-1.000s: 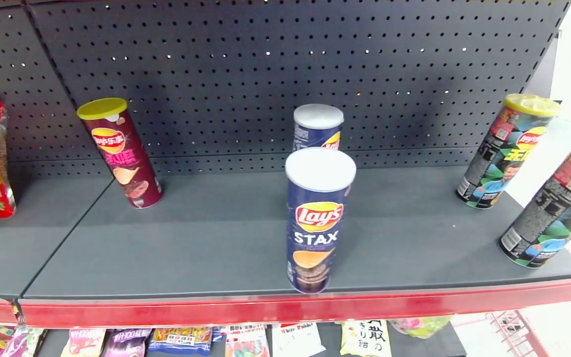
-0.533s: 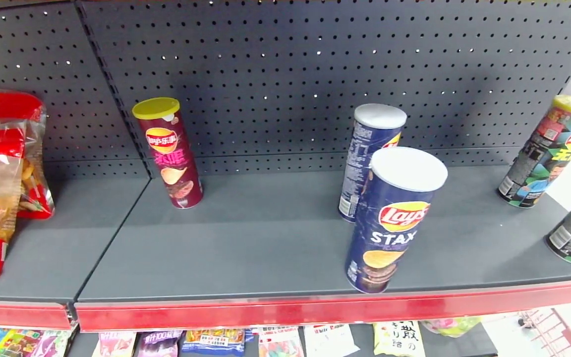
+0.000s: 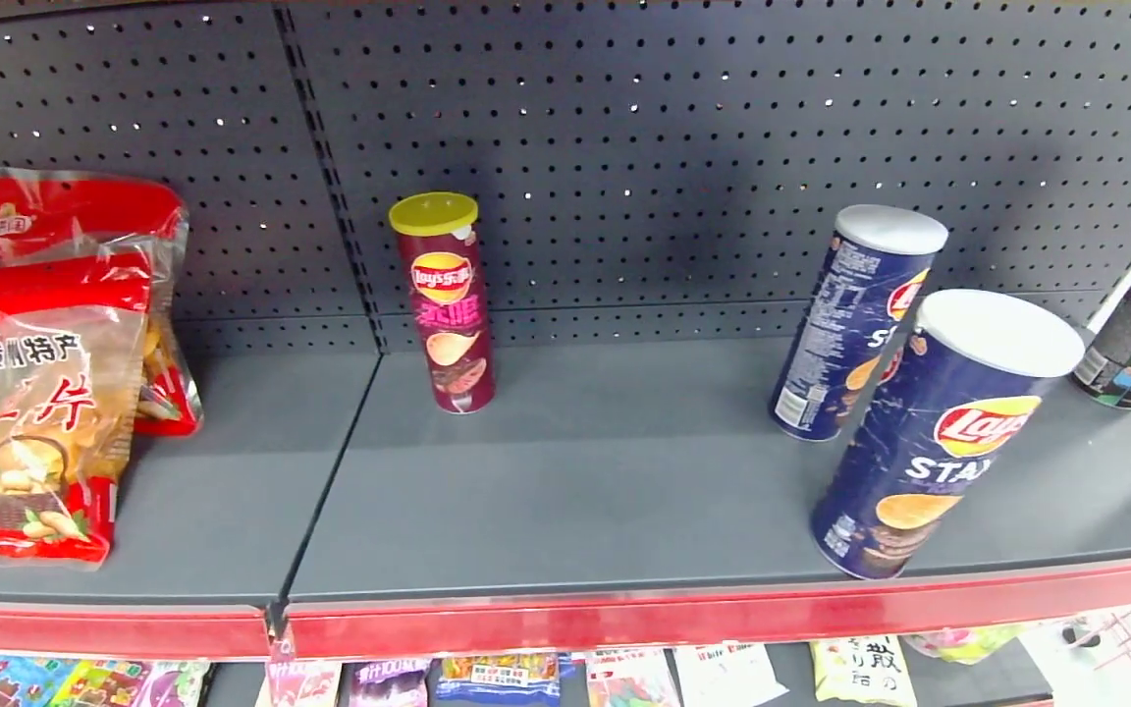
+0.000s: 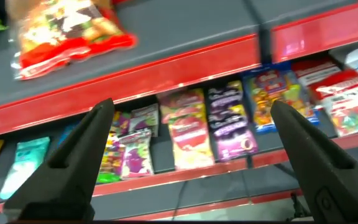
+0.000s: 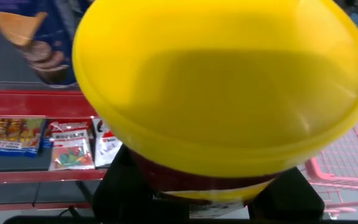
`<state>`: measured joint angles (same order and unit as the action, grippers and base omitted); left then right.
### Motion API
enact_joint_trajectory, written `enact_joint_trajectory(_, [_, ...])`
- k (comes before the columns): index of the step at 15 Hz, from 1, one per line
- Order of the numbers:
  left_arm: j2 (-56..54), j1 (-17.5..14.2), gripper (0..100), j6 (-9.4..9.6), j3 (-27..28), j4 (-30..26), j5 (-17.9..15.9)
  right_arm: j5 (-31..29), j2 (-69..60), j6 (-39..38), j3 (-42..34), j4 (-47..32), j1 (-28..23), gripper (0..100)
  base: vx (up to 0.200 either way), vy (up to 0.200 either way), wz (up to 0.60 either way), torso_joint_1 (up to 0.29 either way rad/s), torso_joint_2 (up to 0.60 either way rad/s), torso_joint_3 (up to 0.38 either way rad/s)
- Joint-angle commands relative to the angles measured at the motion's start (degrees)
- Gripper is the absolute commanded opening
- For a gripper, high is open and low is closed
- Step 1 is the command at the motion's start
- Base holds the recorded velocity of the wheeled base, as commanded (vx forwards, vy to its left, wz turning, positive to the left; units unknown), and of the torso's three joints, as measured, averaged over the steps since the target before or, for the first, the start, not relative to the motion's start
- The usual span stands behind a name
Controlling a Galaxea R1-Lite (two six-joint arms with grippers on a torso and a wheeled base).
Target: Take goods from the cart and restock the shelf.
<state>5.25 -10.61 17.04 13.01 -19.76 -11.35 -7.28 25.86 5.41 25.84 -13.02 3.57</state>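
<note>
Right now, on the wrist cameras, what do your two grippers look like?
The left gripper has two matte black fingers, broad at the base and tapering to wedge-shaped tips. The right gripper is black too, with blocky parts showing either side of the yellow-lidded can.

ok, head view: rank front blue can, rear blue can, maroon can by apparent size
1. front blue can, though it's nearest the camera
2. rear blue can, maybe the same real size
3. maroon can, clearly slimmer
</note>
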Motion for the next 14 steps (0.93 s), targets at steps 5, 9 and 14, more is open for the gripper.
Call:
enact_joint_trajectory(5, [0.0, 0.0, 100, 0.01, 0.0, 0.1, 0.0, 0.0, -7.2, 0.4, -1.6, -0.6, 0.0, 0, 0.000, 0.080, 0.00, 0.001, 0.00, 0.001])
enact_joint_trajectory(9, [0.0, 0.0, 100, 1.33, 0.0, 0.1, -1.1, 0.1, -15.3, 1.5, -6.3, -0.8, 0.0, 0, 0.000, 0.000, 0.00, 0.000, 0.00, 0.000])
enact_joint_trajectory(14, [5.7, 0.8, 100, 2.29, 3.8, 0.1, -10.8, 3.2, -15.5, 2.0, -6.7, -0.1, 0.0, 0, 0.000, 0.000, 0.00, 0.000, 0.00, 0.000])
